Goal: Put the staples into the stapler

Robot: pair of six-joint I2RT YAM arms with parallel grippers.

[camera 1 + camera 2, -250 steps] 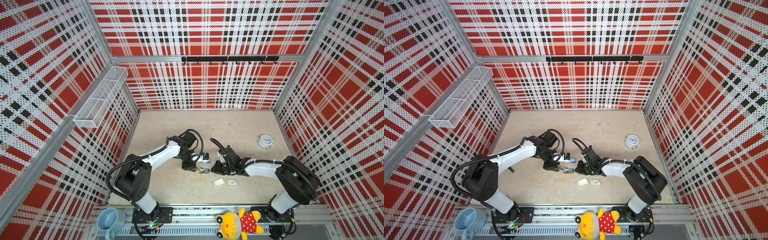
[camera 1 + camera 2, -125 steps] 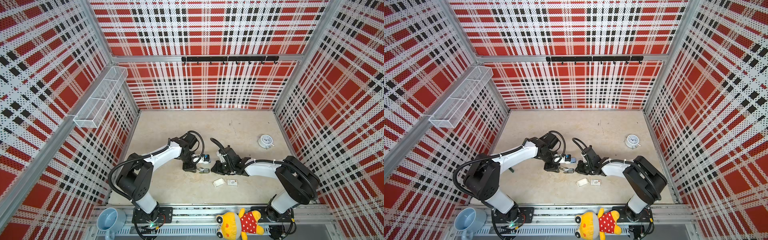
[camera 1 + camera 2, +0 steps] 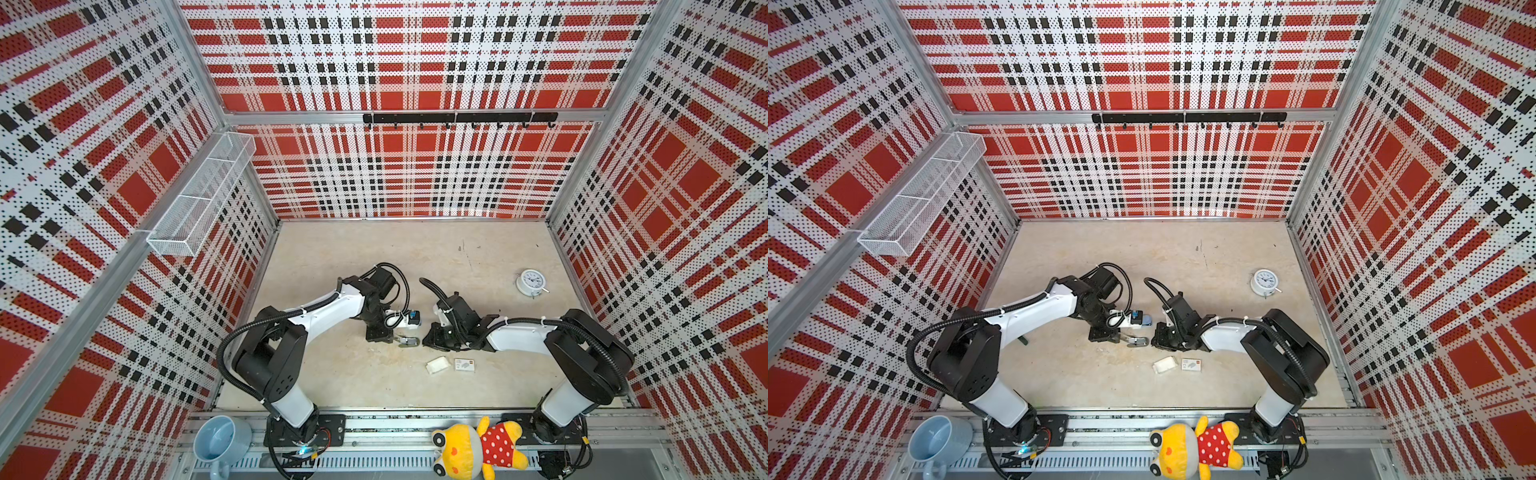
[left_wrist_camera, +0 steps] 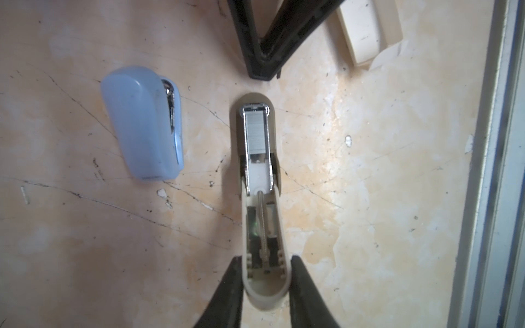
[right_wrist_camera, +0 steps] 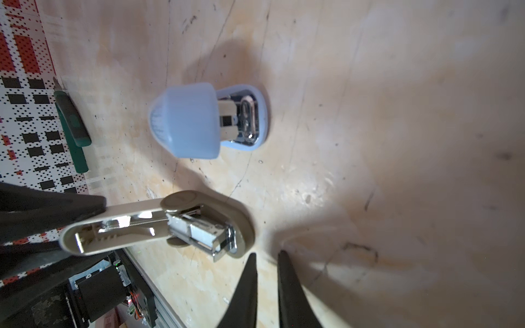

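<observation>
Beige stapler (image 4: 260,176), light and slick: my left fingers (image 4: 231,286) pinch its raised lid's tip; right fingers (image 5: 247,286) slightly open, empty.

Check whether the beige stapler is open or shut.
Open. The left gripper holds the lid of the beige stapler back, baring the staples inside.

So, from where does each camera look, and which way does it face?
Top views: high over the arms' bases, facing down at the table; both whole arms show, with left pincer and right pincer.
Left wrist: on the left arm, facing down along its pincer, shut on the lid of the beige stapler; staples lie in the channel.
Right wrist: on the right arm, facing down past its slightly open, empty pincer.
Shared: both wrist views show the beige stapler and the light-blue stapler.
</observation>
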